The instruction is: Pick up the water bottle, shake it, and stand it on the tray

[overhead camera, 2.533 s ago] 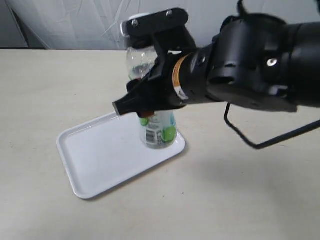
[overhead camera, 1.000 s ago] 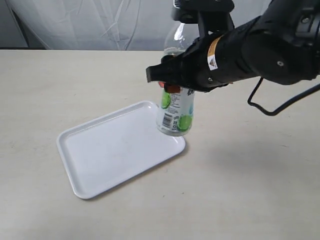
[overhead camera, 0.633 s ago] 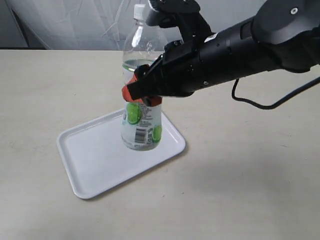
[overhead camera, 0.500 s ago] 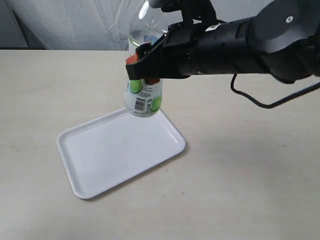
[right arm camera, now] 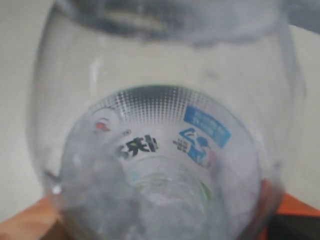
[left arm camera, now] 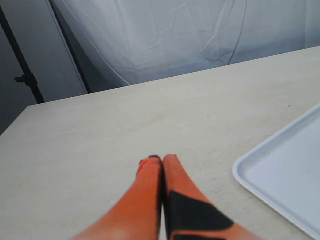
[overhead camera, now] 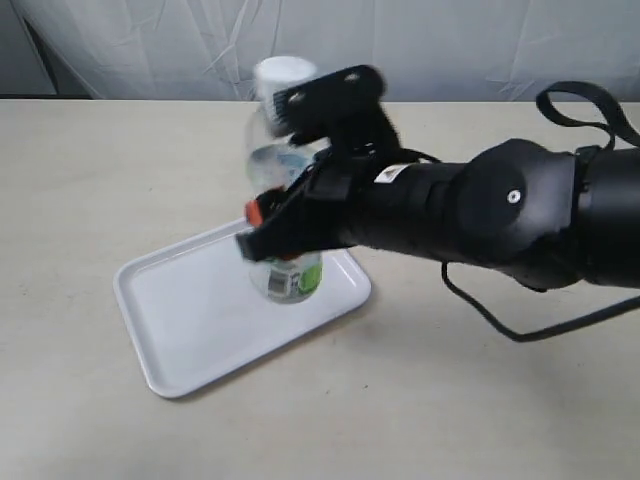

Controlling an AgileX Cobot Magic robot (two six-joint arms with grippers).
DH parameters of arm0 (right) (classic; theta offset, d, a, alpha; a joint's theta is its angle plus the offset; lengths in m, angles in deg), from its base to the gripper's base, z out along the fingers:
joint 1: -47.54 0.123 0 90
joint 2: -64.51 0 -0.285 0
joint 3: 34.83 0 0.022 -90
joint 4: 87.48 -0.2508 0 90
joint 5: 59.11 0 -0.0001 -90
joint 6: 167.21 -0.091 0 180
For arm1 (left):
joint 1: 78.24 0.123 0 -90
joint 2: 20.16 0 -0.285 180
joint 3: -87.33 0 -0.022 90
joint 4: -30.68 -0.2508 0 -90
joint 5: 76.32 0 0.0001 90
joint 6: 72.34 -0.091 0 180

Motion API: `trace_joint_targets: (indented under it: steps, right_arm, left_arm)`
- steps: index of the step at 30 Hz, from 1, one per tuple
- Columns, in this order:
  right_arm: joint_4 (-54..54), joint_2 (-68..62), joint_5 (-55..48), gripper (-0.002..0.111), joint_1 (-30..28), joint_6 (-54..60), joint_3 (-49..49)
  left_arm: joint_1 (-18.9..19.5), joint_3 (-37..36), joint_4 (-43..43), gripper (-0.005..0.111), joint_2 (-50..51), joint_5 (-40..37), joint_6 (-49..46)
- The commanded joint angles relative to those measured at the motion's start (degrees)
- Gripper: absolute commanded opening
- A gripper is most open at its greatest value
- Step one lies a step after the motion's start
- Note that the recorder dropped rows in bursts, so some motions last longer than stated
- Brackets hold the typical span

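Observation:
The water bottle (overhead camera: 293,280) stands roughly upright over the right part of the white tray (overhead camera: 190,310), its white cap (overhead camera: 285,75) on top and blurred. My right gripper (overhead camera: 262,225) is shut on its middle, above the lime label. Whether the base touches the tray I cannot tell. The right wrist view is filled by the clear bottle (right arm camera: 160,150), with an orange finger (right arm camera: 25,222) at its side. My left gripper (left arm camera: 161,160) is shut with nothing in it, high over the bare table beside a corner of the tray (left arm camera: 290,175); it does not show in the exterior view.
The beige table (overhead camera: 90,180) runs all round the tray. A white curtain (overhead camera: 150,50) hangs behind the table's far edge. The right arm's black cable (overhead camera: 520,330) loops over the table to the right of the tray.
The bottle was swung up and to the left above the table, and has now come down over the tray's right part. The right arm has dropped lower with it.

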Motion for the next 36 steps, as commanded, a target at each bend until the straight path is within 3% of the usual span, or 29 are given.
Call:
trace_joint_targets:
  steps: [1,3,4,8,10,12,13,17,19,23,26,28,30,33,36]
  right_arm:
    - [-4.51,0.71,-2.98,-0.001,-2.53,-3.21,0.93]
    - [8.09,1.15,-12.24,-0.001,-1.71,-1.88,2.45]
    - [9.11,1.64,-10.88,-0.001,-1.71,-3.47,2.35]
    - [-3.03,2.37,5.81,-0.001,-2.94,-9.65,-0.02]
    - [-3.16,2.37,-1.72,-0.001,-2.94,-8.58,0.84]
    - [9.13,2.37,-13.83,-0.001,-2.94,-3.45,2.91]
    - [13.33,2.37,-13.86,-0.001,-3.08,-4.54,2.92]
    - [7.85,1.9,0.03,-0.001,-9.19,-20.22,0.55]
    - [4.89,1.41,-3.1,-0.001,-9.87,-21.2,1.08]
    - [19.04,1.69,-17.18,-0.001,-6.8,-12.28,4.56]
    - [21.17,1.44,-9.61,-0.001,-7.24,-15.81,4.08]
    - [16.52,0.8,-5.97,-0.001,-7.74,-21.8,3.7]
    - [14.41,0.66,-10.43,-0.001,-6.57,-21.64,4.64]
    - [22.81,1.03,-14.56,-0.001,-4.41,-12.33,5.48]
    - [20.8,0.55,-4.57,-0.001,-8.44,-22.29,3.97]
  left_arm:
    - [-0.14,-0.21,0.23,0.0,-0.26,0.66,0.24]
    - [-0.14,-0.21,0.23,0.0,-0.26,0.66,0.24]
    - [-0.14,-0.21,0.23,0.0,-0.26,0.66,0.24]
    - [-0.14,-0.21,0.23,0.0,-0.26,0.66,0.24]
    - [-0.14,-0.21,0.23,0.0,-0.26,0.66,0.24]
    - [-0.14,-0.21,0.23,0.0,-0.26,0.66,0.24]
    - [-0.14,-0.21,0.23,0.0,-0.26,0.66,0.24]
    - [-0.14,-0.21,0.23,0.0,-0.26,0.77,0.23]
    - [-0.14,-0.21,0.23,0.0,-0.26,0.77,0.23]
    - [-0.14,-0.21,0.23,0.0,-0.26,0.77,0.23]
    - [-0.14,-0.21,0.23,0.0,-0.26,0.77,0.23]
    - [-0.14,-0.21,0.23,0.0,-0.26,0.77,0.23]
    - [-0.14,-0.21,0.23,0.0,-0.26,0.77,0.23]
    - [-0.14,-0.21,0.23,0.0,-0.26,0.77,0.23]
    - [-0.14,-0.21,0.23,0.0,-0.26,0.77,0.23]
